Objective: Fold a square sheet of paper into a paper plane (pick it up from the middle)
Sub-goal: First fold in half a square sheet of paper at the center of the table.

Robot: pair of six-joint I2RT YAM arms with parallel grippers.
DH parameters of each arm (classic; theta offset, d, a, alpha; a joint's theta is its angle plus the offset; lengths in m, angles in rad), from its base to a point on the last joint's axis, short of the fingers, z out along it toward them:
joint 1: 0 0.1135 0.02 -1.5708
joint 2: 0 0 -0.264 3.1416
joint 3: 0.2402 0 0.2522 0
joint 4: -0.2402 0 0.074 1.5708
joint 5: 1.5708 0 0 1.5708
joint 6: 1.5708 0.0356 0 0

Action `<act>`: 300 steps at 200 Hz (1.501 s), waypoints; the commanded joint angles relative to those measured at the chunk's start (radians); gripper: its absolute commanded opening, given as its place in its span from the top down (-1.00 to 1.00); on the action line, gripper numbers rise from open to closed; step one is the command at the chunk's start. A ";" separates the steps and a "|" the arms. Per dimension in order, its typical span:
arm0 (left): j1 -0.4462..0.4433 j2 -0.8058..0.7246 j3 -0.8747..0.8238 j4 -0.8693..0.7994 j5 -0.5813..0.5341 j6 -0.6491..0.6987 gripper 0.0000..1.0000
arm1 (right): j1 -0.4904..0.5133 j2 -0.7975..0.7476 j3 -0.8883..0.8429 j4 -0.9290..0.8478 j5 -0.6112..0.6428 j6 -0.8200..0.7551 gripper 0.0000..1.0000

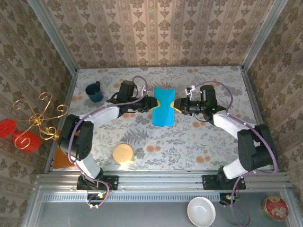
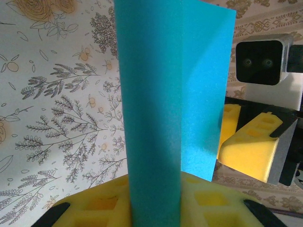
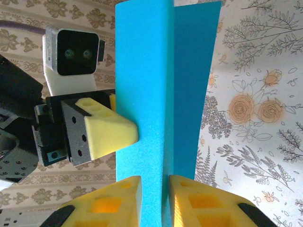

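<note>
1. My left pincer [image 2: 154, 208] is pinching the square sheet of paper [image 1: 162, 109]. In the left wrist view the sheet rises straight up from between its yellow pads [image 2: 94, 208].
2. My right pincer [image 3: 155, 198] is pinching the same sheet. In the right wrist view one yellow pad sits on each side of the paper, and both touch it.
3. The two pincers meet the sheet from opposite sides at about mid-length, left from the left and right from the right. In the top view their tips are close together and the paper's outline narrows where they grip.
4. The turquoise sheet is folded along a lengthwise crease into two flaps that stand at an angle to each other. No marks are visible on it.
5. The sheet is over the middle of the surface [image 1: 199, 142], towards the far wall. I cannot tell whether any edge touches the surface.
6. A dark blue mug [image 1: 94, 92] stands upright, well apart to the left. A round tan disc [image 1: 123, 153] lies near the front edge.
</note>
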 commanded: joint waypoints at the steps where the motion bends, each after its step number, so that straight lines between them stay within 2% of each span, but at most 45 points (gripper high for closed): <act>1: 0.002 -0.020 0.012 0.017 0.024 0.001 0.48 | 0.006 0.016 0.014 -0.028 0.013 -0.025 0.49; 33: 0.002 -0.020 0.008 0.023 0.025 -0.006 0.47 | 0.007 0.019 0.009 -0.029 0.018 -0.028 0.51; 70: 0.005 -0.021 0.000 0.018 0.012 -0.005 0.41 | 0.006 0.008 0.021 -0.067 0.043 -0.046 0.78; 94: 0.005 -0.019 0.000 -0.058 -0.054 0.042 0.12 | 0.007 -0.015 0.041 -0.150 0.077 -0.075 0.95; 112: 0.002 -0.008 0.032 -0.212 -0.150 0.122 -0.21 | 0.003 -0.038 0.066 -0.259 0.118 -0.117 0.97; 135: 0.001 -0.006 0.073 -0.358 -0.280 0.206 -0.50 | -0.012 -0.072 0.112 -0.441 0.163 -0.191 0.99; 166: 0.012 -0.039 0.041 -0.348 -0.343 0.205 -0.64 | -0.021 -0.108 0.224 -0.688 0.226 -0.280 0.99; 191: 0.022 -0.064 0.012 -0.321 -0.358 0.190 -0.72 | -0.011 -0.107 0.301 -0.753 0.205 -0.273 0.98; 214: 0.028 -0.082 -0.008 -0.311 -0.371 0.186 -0.77 | 0.029 -0.065 0.348 -0.744 0.186 -0.248 0.97; 227: 0.031 -0.090 -0.022 -0.310 -0.378 0.182 -0.88 | 0.057 -0.026 0.354 -0.707 0.177 -0.226 0.97; 284: 0.036 -0.109 -0.082 -0.292 -0.381 0.155 -0.87 | 0.133 0.162 0.218 -0.265 0.080 -0.017 0.96; 300: 0.032 -0.099 -0.091 -0.283 -0.368 0.152 -0.84 | 0.130 0.202 0.184 -0.216 0.082 -0.007 0.95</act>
